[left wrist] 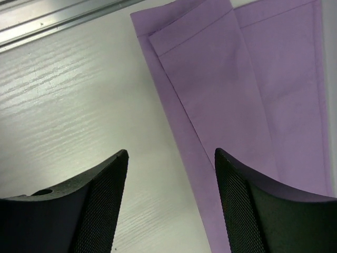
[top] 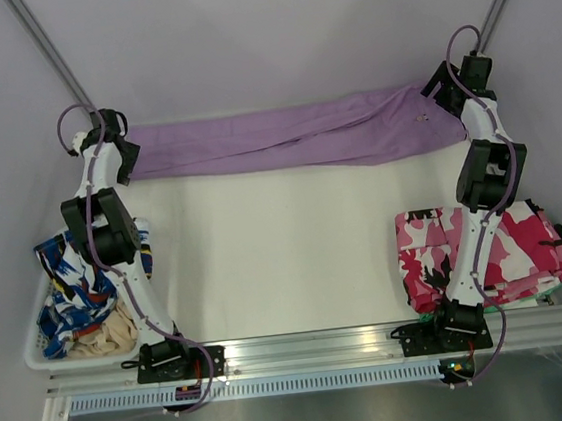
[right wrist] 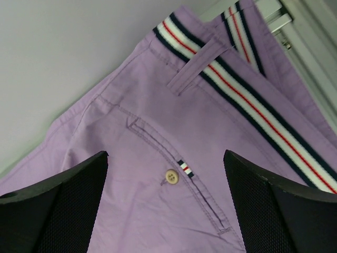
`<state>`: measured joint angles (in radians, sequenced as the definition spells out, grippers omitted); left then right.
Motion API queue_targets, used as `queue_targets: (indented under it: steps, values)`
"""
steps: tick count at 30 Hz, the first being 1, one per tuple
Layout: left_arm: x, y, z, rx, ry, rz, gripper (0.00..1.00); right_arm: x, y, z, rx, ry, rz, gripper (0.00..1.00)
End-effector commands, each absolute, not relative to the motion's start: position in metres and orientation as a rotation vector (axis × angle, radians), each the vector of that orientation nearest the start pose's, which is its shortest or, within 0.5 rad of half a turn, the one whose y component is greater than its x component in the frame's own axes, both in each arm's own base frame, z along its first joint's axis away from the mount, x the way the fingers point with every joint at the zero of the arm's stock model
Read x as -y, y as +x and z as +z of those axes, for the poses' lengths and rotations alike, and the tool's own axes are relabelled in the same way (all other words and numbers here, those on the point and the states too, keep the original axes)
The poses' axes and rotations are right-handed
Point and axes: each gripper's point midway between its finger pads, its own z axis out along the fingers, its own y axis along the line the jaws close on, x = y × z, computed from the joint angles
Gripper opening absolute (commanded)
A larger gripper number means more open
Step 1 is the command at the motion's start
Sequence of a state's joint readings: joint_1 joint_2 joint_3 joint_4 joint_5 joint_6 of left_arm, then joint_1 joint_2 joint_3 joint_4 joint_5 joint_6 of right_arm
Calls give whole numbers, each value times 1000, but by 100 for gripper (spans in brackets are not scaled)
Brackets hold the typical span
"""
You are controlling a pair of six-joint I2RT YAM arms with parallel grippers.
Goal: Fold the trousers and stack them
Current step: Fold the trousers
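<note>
Overhead, the trousers (top: 293,134) lie stretched sideways along the far edge of the table (top: 286,260). They are lilac, plain and thin, the legs laid one over the other, with a few long creases. The waist end is at the right, the leg ends at the left. The left arm (top: 112,228) reaches from its base at the near edge to the far left, with the left pincer (top: 120,157) over the leg ends. The right arm (top: 483,174) reaches to the far right, with the right pincer (top: 446,83) over the waist. A pink camouflage garment (top: 506,247) lies folded by the right arm's base. A white basket (top: 32,347) of blue-and-white clothes (top: 72,283) sits at the near left.

Left wrist view: two hemmed leg ends of the trousers (left wrist: 221,95), one overlapping the other, lie flat on the white table (left wrist: 68,105). The left pincer (left wrist: 171,153) stands wide, nothing between its fingers (left wrist: 100,205). One finger is over bare table, the other over cloth. Contact with the cloth cannot be told.

Right wrist view: the waist of the trousers (right wrist: 121,137) shows a striped band (right wrist: 247,100) of navy, white and red, a belt loop (right wrist: 192,71), and a slit pocket closed by a pale button (right wrist: 171,176). The right pincer (right wrist: 166,154) stands wide above the pocket, holding nothing.
</note>
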<state>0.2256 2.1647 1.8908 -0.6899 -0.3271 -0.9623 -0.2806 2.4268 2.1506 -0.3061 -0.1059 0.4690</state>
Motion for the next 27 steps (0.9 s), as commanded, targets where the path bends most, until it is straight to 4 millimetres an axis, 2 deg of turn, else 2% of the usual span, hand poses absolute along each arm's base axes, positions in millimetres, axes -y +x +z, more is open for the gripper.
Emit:
queue_targets:
  steps: [1,5,8,14,19,27]
  values:
    - [-141,519,81,-1950,-1614,83,71,125,646,155,-1967,665,331,96]
    - [-153,517,68,-1911,-1650,84,64,118,647,140,-1986,697,368,96]
    - [-162,521,59,-1880,-1661,48,58,115,650,139,-1985,688,373,96]
    - [-183,544,67,-1786,-1621,-5,52,113,650,136,-1988,694,365,96]
    - [-199,557,69,-1741,-1593,-43,44,112,648,121,-2018,726,360,96]
    - [-213,572,70,-1706,-1548,-59,42,105,649,119,-2029,722,360,96]
